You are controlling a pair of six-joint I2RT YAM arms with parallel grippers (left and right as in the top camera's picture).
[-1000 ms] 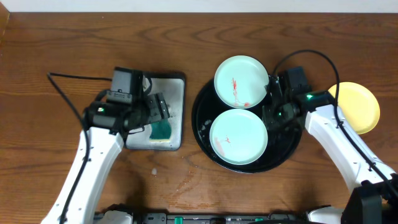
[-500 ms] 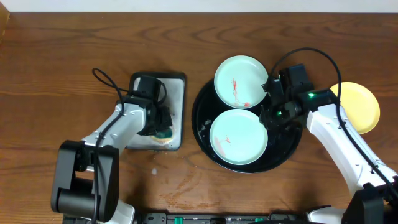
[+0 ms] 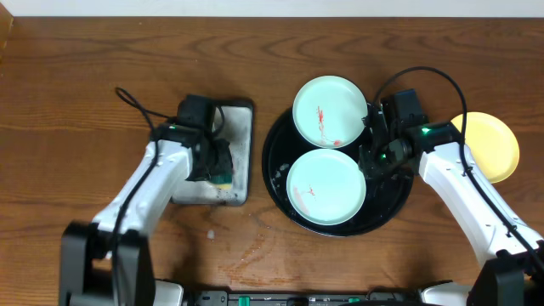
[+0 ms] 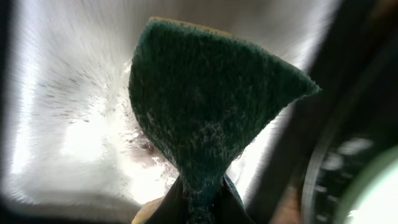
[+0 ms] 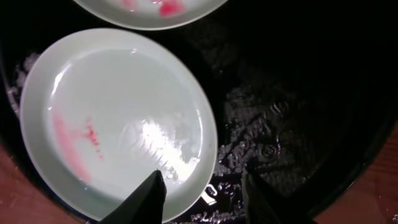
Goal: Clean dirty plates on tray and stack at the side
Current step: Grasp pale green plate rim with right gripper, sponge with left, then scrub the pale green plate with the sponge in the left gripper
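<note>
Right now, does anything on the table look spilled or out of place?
Yes. The far mint plate hangs over the rim of the black tray instead of lying inside it, so it probably sits tilted. The near mint plate lies inside. Both carry red smears. Some wet spots mark the wood near the silver tray.

left gripper: jaws pinched closed, wrist angled down | right gripper: jaws apart, pointing down
</note>
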